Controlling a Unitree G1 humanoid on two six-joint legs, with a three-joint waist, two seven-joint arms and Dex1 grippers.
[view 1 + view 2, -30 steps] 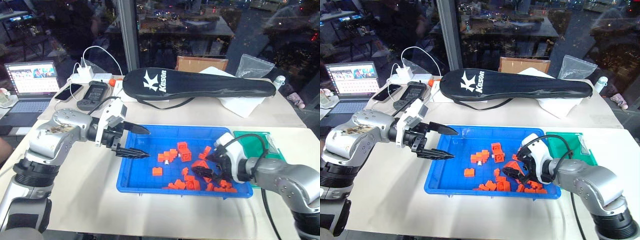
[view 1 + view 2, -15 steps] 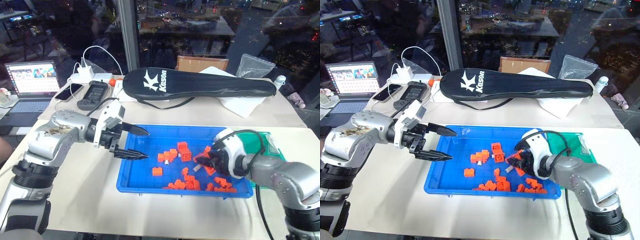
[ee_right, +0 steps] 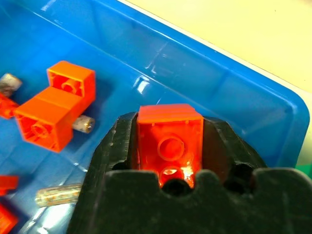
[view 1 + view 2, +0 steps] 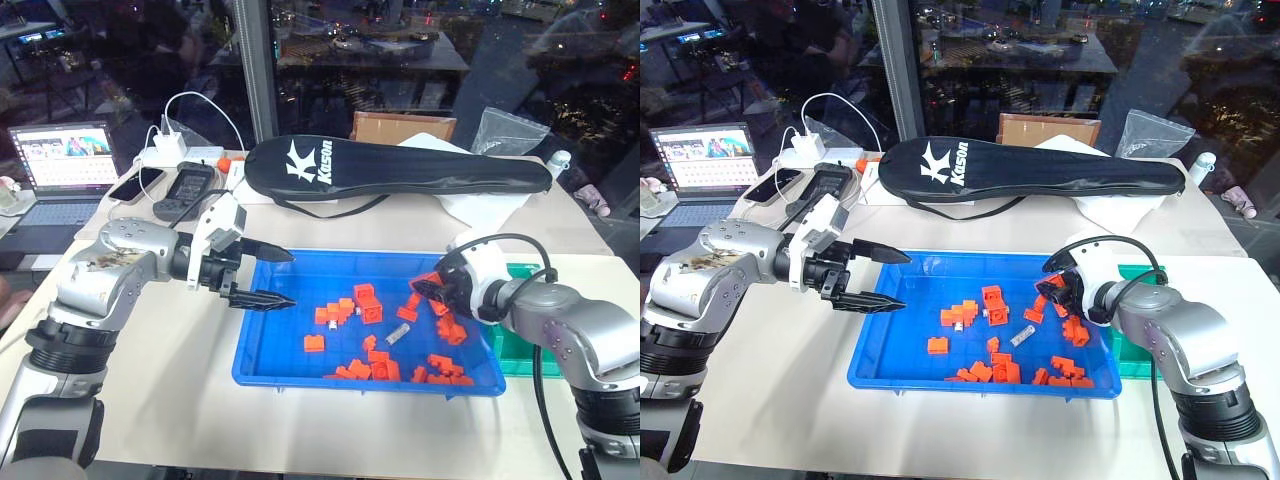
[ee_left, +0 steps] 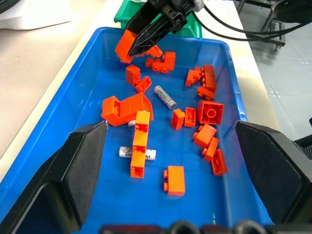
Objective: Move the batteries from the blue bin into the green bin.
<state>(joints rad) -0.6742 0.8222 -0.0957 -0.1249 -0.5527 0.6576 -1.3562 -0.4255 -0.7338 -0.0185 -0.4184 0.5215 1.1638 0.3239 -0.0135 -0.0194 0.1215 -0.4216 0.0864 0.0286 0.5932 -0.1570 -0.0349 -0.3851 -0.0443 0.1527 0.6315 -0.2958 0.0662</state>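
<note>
The blue bin (image 4: 300, 378) lies in the middle of the table with several orange bricks (image 4: 358, 304) in it. A grey battery (image 4: 397, 333) lies among them; the left wrist view shows this battery (image 5: 165, 96) and a white-labelled battery (image 5: 136, 153) beside a long brick. My right gripper (image 4: 422, 291) hangs above the bin's right part, shut on an orange brick (image 3: 170, 131). The left gripper (image 4: 291, 278) is open above the bin's left end, holding nothing. The green bin (image 4: 515, 340) stands just right of the blue bin, partly behind my right arm.
Behind the bins lies a black racket cover (image 4: 400, 170), with a cardboard box (image 4: 403, 126) and a plastic bag (image 4: 508, 130) beyond it. A laptop (image 4: 62, 170), a phone and a power strip with cables (image 4: 180, 152) sit at the back left.
The right gripper has shut on an orange brick and lifted it up and to the right out of the brick pile. A grey battery now lies bare there. The left arm has kept still.
</note>
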